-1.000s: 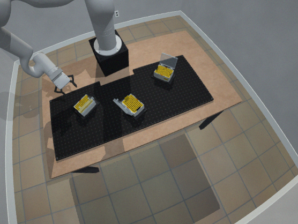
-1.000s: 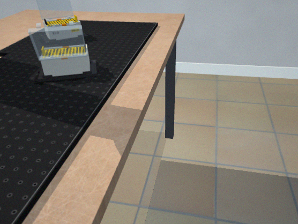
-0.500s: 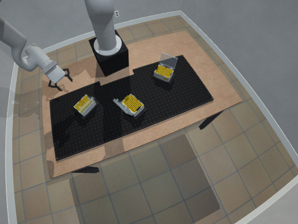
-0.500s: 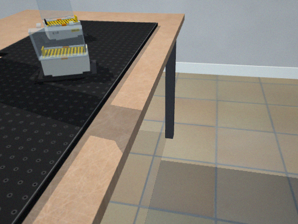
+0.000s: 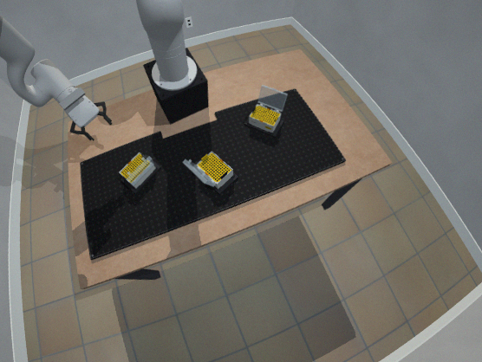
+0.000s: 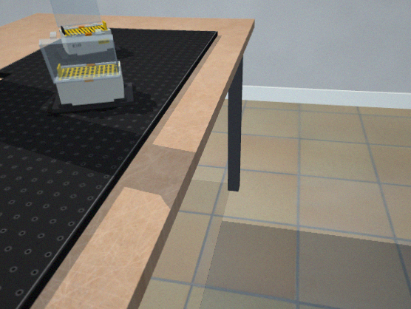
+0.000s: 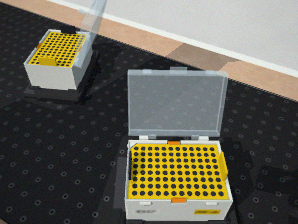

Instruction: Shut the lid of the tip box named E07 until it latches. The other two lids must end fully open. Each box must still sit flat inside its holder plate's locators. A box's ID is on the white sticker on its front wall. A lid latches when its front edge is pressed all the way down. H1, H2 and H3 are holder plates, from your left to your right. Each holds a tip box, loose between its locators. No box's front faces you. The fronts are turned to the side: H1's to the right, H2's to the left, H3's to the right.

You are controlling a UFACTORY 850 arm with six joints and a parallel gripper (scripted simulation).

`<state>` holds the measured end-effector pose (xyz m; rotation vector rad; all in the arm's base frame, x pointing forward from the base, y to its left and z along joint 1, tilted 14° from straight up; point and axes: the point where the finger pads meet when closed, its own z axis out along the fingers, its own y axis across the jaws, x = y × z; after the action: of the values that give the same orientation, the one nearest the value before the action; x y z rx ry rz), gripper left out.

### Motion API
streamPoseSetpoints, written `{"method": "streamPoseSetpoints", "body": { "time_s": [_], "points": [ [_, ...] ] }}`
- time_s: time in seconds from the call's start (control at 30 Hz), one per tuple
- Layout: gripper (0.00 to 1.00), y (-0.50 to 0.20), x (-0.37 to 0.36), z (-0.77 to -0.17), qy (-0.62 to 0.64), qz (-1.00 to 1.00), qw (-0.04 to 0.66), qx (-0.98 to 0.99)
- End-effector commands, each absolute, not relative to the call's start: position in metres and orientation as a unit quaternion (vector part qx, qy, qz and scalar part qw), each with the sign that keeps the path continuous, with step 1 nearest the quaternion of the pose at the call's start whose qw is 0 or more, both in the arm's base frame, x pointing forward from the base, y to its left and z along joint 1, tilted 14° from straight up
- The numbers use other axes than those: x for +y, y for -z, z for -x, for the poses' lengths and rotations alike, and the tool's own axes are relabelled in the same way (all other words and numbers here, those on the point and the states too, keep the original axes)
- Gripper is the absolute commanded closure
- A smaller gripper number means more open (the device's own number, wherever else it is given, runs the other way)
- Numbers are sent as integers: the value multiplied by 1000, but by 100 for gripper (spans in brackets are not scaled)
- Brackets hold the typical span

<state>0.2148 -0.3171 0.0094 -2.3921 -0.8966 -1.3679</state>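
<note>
Gripper [image 5: 92, 123]: fingers spread wide, holding nothing, off the black board's [image 5: 303, 143] corner.
Nearest tip box [image 7: 177, 180]: lid [image 7: 175, 102] stood upright, open.

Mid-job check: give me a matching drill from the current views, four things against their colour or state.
Things:
1. gripper
2. nearest box's lid
3. its tip rack
4. perforated board

States:
A. yellow
B. black
C. raised, see-through
D. open, holding nothing

Pairs: 1-D, 2-C, 3-A, 4-B
</note>
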Motion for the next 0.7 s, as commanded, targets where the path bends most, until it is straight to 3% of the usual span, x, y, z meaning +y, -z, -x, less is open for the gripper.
{"method": "streamPoseSetpoints", "body": {
  "time_s": [0.0, 0.03, 0.07, 0.67],
  "points": [
    [0, -13, -318, -214, 469, 819, 121, -307],
    [0, -13, -318, -214, 469, 819, 121, -307],
    [100, -13, -318, -214, 469, 819, 121, -307],
    [100, -14, -316, -218, 466, 814, 125, -322]
  ]
}}
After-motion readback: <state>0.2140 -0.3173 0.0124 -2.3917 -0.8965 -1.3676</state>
